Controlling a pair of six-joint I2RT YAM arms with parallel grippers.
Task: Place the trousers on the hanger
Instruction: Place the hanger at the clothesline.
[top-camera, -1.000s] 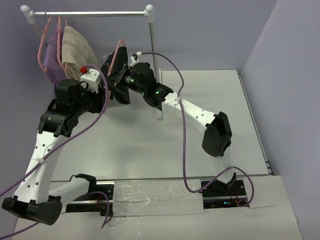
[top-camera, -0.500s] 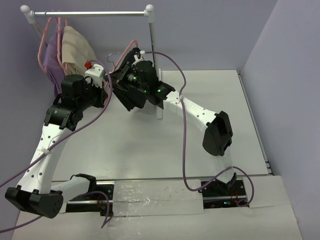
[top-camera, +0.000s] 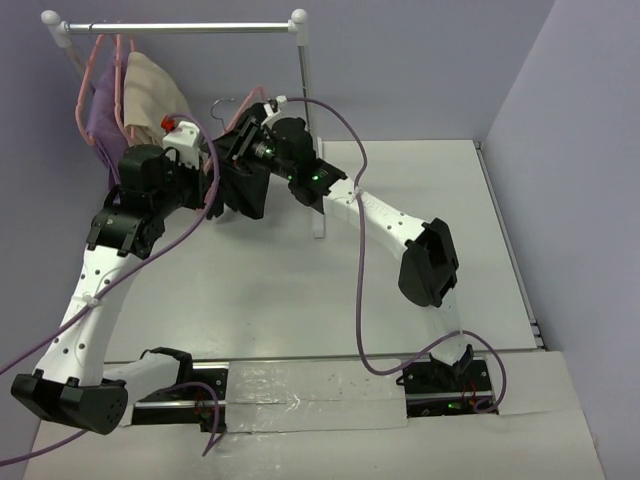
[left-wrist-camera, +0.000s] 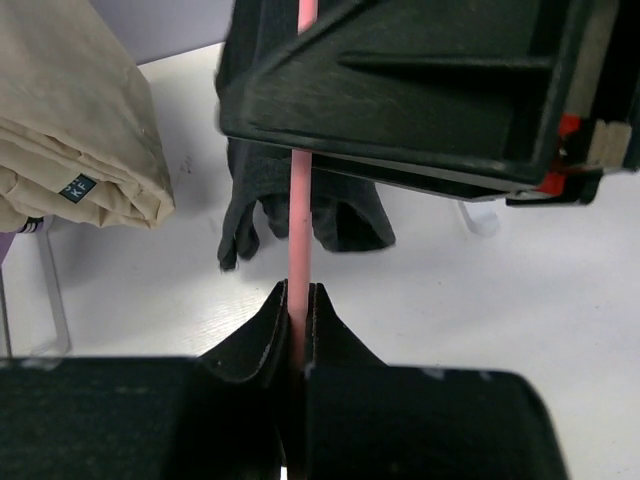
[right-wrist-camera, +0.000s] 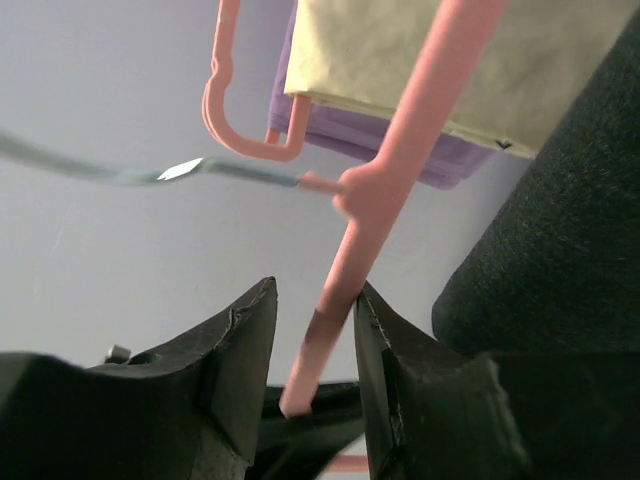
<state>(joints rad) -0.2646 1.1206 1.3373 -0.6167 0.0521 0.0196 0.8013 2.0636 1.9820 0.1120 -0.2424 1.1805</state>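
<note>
my left gripper (left-wrist-camera: 297, 298) is clamped tight on the hanger (left-wrist-camera: 299, 215); in the left wrist view the thin pink bar runs straight up out of the pinch between my two dark fingers (left-wrist-camera: 255, 335), pressed on both sides; my right gripper (right-wrist-camera: 315, 292) has its jaws apart around another stretch of the same pink frame; in the right wrist view the bar passes up between the fingertips, close against one finger (right-wrist-camera: 385, 360) with a gap between it and the other, so that hand surrounds the hanger without squeezing it; the trousers (left-wrist-camera: 345, 215) hang up off the table (top-camera: 450, 180), carried on the hanger as far as i can tell; they show as a bunch of black cloth behind the pink bar in the left wrist view, and from above as a dark mass between my two wrists, just below the right gripper; both grippers meet towards the left of the scene, in front of the clothes rail (top-camera: 180, 28); the hanger's grey metal hook (top-camera: 226, 101) pokes up beside my right wrist, apart from the rail; a beige garment (left-wrist-camera: 70, 120) and a purple garment (top-camera: 100, 120) hang at the rail's left end, near my left wrist; i cannot tell how evenly the trouser legs sit on the hanger
</note>
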